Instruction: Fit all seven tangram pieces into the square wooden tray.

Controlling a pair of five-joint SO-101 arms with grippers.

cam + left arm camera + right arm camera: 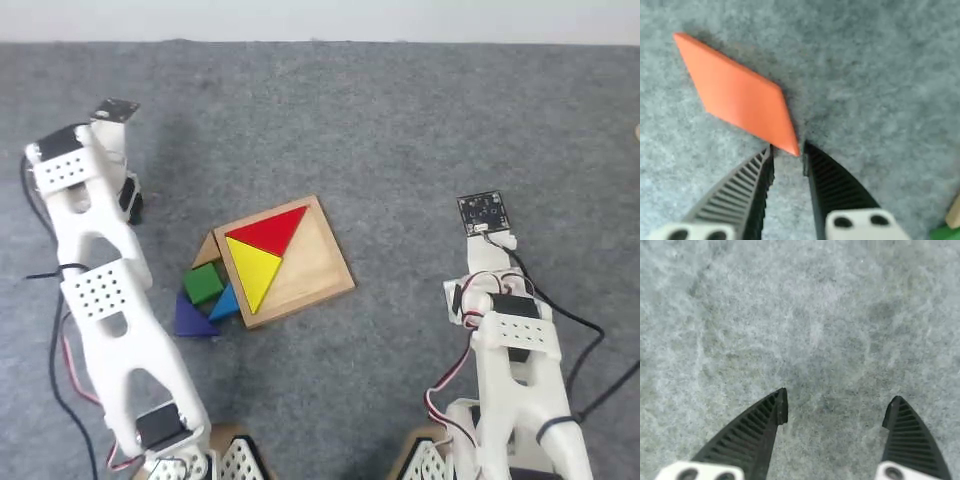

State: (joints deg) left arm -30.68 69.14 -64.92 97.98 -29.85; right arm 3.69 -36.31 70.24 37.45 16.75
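At the far left of the table, just ahead of the left gripper (788, 147), lies the orange parallelogram (737, 95), flat on the grey felt (400, 130). One sharp corner of it sits at the mouth of the two fingers, which stand a narrow gap apart and are not clamped on it, and the rest of the piece extends away from the tips. The left arm (95, 290) reaches along the table's left side. The square wooden tray (315, 255) lies mid-table, turned at an angle, well apart from the parallelogram. Inside it, the red triangle (270, 230) and the yellow triangle (252, 268) fill the half nearer the left arm, meeting along one edge, and the other half is bare wood. Against the tray's outer left edge cluster four loose pieces: a tan triangle (207, 250), a green square (203, 284), a blue triangle (225, 302) and a purple triangle (192, 318), packed close to one another. The right arm (510, 360) stands right of the tray, with open felt between them. The right gripper (837, 407) hangs over bare felt with its fingers spread wide and nothing between them. Open felt surrounds the tray on its far, near and right sides. A pale wall (320, 18) borders the table's far edge.
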